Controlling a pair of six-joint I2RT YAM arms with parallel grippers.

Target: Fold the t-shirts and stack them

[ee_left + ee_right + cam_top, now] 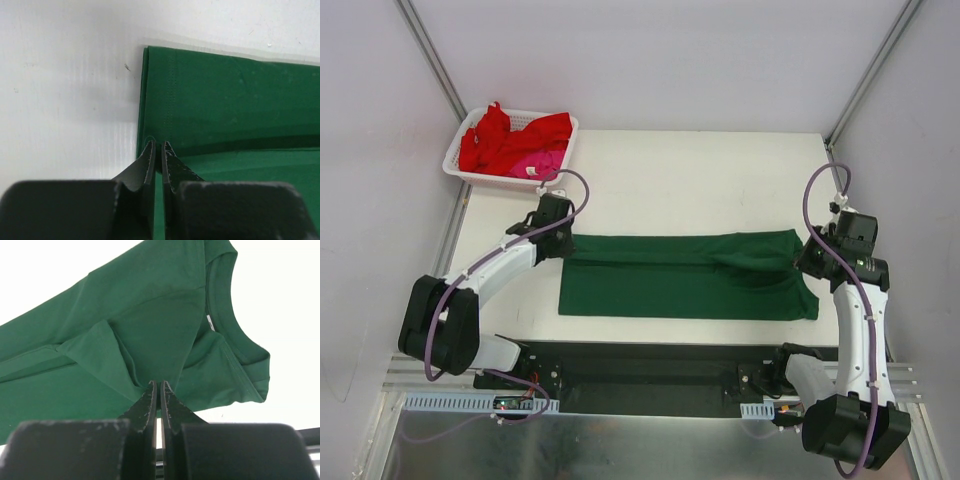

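A dark green t-shirt [685, 275] lies folded lengthwise in a long band across the table's middle. My left gripper [560, 240] is at its far-left corner, jaws shut on the hem edge [150, 100]. My right gripper [810, 257] is at the collar end, jaws shut on a pinch of green fabric [150, 330], which creases toward the tips. The collar with its small white label [210, 322] lies just right of the fingers. A red t-shirt [495, 140] and a pink t-shirt [540, 162] lie crumpled in the basket.
A white mesh basket [500, 181] stands at the table's far-left corner, just beyond the left gripper. The white table [700, 180] is bounded by metal frame posts and white walls. A black rail [650, 365] runs along the near edge between the arm bases.
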